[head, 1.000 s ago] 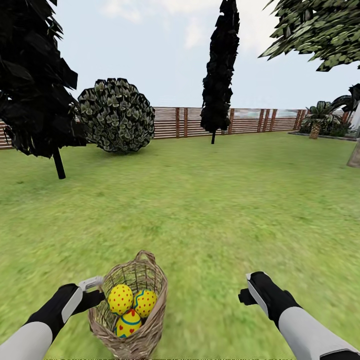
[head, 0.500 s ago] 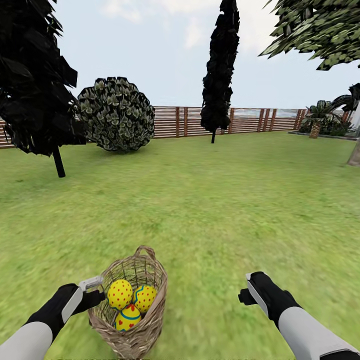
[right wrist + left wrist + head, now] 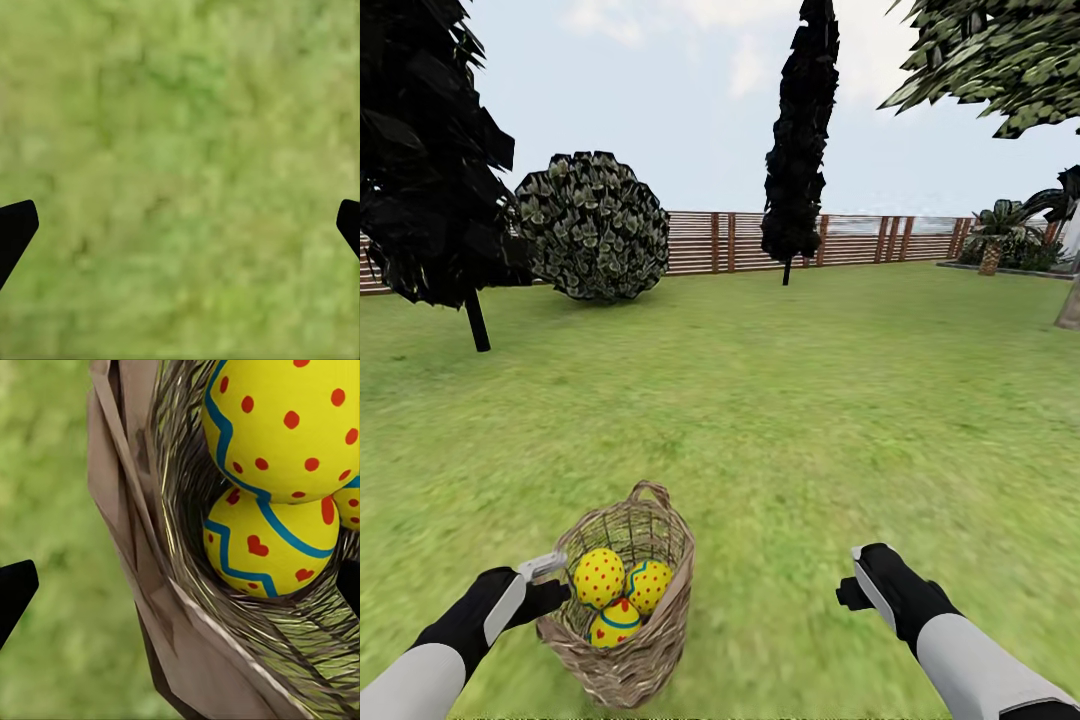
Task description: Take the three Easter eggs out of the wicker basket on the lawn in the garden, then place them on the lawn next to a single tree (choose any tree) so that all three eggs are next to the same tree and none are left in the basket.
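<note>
The wicker basket (image 3: 660,640) stands on the lawn (image 3: 780,420) just in front of me, left of centre, with three yellow Easter eggs (image 3: 598,577) (image 3: 650,585) (image 3: 617,622) inside. My left gripper (image 3: 550,582) is open at the basket's near-left rim. In the left wrist view its fingertips (image 3: 15,592) straddle the basket's rim (image 3: 127,510), and the dotted eggs (image 3: 285,427) show close up. My right gripper (image 3: 855,580) hangs open over bare grass, with nothing between its fingertips (image 3: 15,225). A tree's grey-brown trunk (image 3: 1070,305) shows at the far right edge, under a leafy crown (image 3: 1000,60).
A dark cypress (image 3: 797,140) and a round shrub (image 3: 592,228) stand before the slatted wooden fence (image 3: 710,243) at the back. Another dark tree (image 3: 420,150) is at the left, and a short palm (image 3: 992,245) at the far right. Open grass lies between.
The basket with its eggs now shows slightly higher in the head view, and the background has shifted a little too. Both arms keep their places in the picture.
</note>
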